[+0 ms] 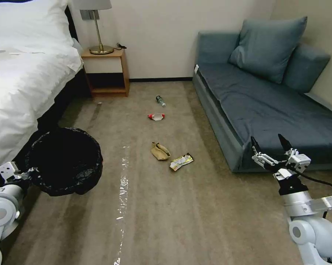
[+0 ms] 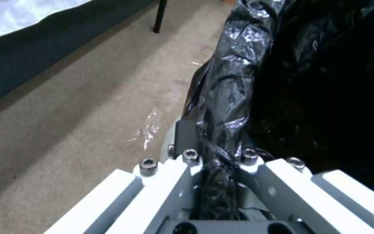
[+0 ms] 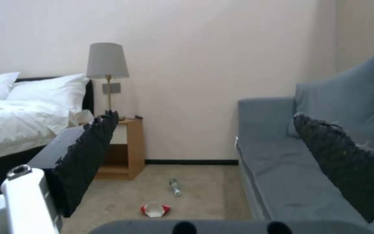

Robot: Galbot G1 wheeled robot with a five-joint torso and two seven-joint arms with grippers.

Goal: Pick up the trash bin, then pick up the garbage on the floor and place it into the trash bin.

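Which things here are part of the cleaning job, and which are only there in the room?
Job: trash bin clamped in left gripper; open right gripper; paper bag, snack wrapper, red packet, bottle.
Room: bed, nightstand, lamp, sofa.

trash bin: black crinkled liner, glossy. paper bag: tan. snack wrapper: yellow-white w/ dark edge. packet: red & white. bottle: clear, green label, white cap. carpet: beige-brown, plain. sofa: blue-grey, matching cushions. bed linen: white. nightstand: light wood, white front panel. lamp: brass stem & base, grey shade. walls: cream. left gripper, right gripper: white bodies, black fingers.
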